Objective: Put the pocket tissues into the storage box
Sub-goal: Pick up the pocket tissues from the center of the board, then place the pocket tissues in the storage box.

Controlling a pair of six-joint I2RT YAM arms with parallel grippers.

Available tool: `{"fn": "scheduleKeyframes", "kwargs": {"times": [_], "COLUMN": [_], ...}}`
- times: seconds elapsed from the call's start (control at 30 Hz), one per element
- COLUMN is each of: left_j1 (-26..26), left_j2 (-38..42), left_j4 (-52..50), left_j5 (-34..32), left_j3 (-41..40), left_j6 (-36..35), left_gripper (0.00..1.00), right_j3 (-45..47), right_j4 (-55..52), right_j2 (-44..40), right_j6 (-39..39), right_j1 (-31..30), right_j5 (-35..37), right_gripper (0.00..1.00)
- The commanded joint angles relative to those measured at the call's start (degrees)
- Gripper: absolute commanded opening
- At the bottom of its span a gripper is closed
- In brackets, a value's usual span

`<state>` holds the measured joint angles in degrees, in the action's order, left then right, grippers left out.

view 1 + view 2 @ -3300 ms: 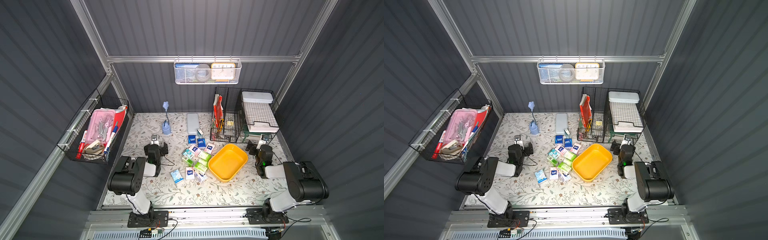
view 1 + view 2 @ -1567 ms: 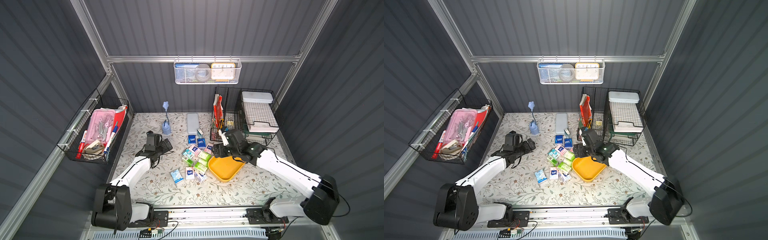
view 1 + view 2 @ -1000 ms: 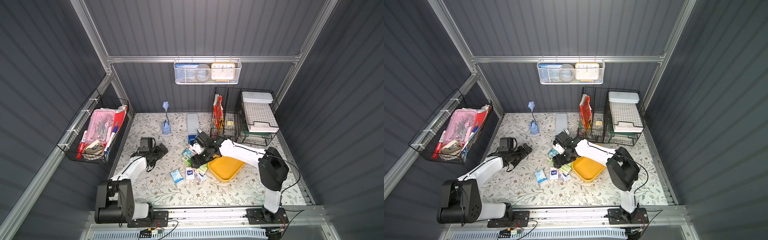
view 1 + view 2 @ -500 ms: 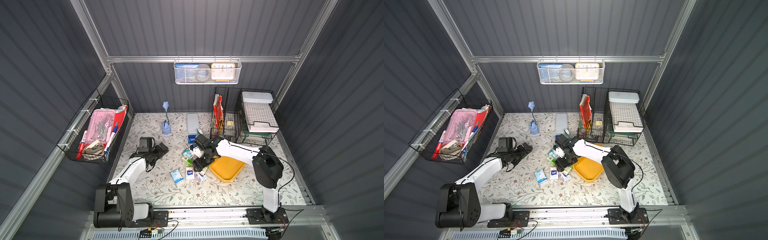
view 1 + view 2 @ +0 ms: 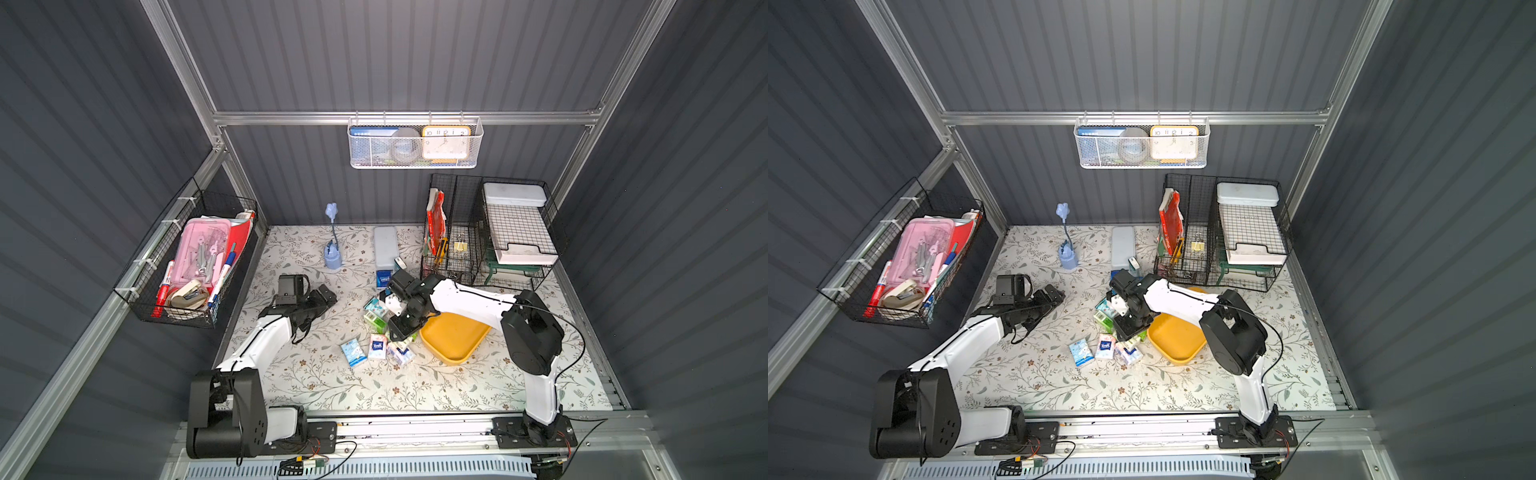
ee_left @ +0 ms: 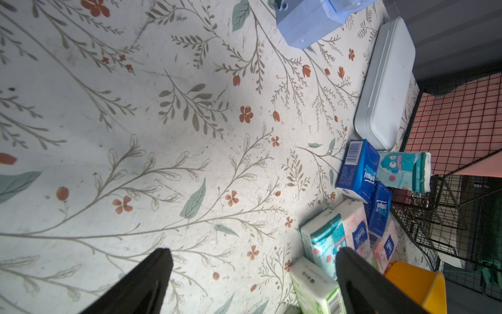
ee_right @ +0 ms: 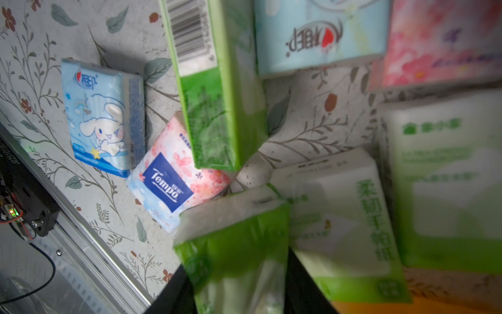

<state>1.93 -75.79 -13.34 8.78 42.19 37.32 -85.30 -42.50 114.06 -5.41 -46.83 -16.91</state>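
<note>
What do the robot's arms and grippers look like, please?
The left arm and right arm are white tubes with bulky black joints and thin black cables, mounted on a silver rail. The left gripper and right gripper are black with tapered fingers.

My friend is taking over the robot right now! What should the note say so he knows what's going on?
Left gripper: open, empty, over the bare mat beside the packets.
Right gripper: down among the packets, jaws against both sides of a green packet, apparently gripping it.
Pocket tissues: apart from that packet, every one in view lies on the mat next to the storage box.
Done: nothing shows inside the box, though part of it is hidden.
Left: carry this packet over to the box, then all the others.
</note>
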Motion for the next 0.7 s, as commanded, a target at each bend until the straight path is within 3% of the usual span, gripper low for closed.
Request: {"fn": "scheduleKeyframes", "kwargs": {"times": [0.0, 0.3, 0.47, 0.67], "left_j1": [-0.1, 0.4, 3.8, 7.0], "left_j2": [1.0, -1.8, -3.6, -6.8], "left_j4": [-1.2, -1.8, -4.1, -4.5], "left_j5": [-0.3, 1.1, 1.2, 3.5], "left_j3": [0.6, 5.2, 9.5, 13.3], "left_j6": [-0.1, -2.1, -4.6, -4.9], "left_gripper": [0.99, 0.99, 0.99, 0.99], "right_j3": [-1.1, -1.7, -0.9, 1.4], "right_j4": [0.5, -0.7, -6.5, -15.0], "right_j2": [-0.9, -10.3, -15.7, -21.4], "right_j6": [-1.3, -4.0, -3.3, -3.6], "right_j1": [-0.1, 0.1, 0.8, 6.1], "right_j5": [-0.4, 5.0, 10.3, 17.6], "right_gripper": [0.45, 0.43, 0.43, 0.43]}}
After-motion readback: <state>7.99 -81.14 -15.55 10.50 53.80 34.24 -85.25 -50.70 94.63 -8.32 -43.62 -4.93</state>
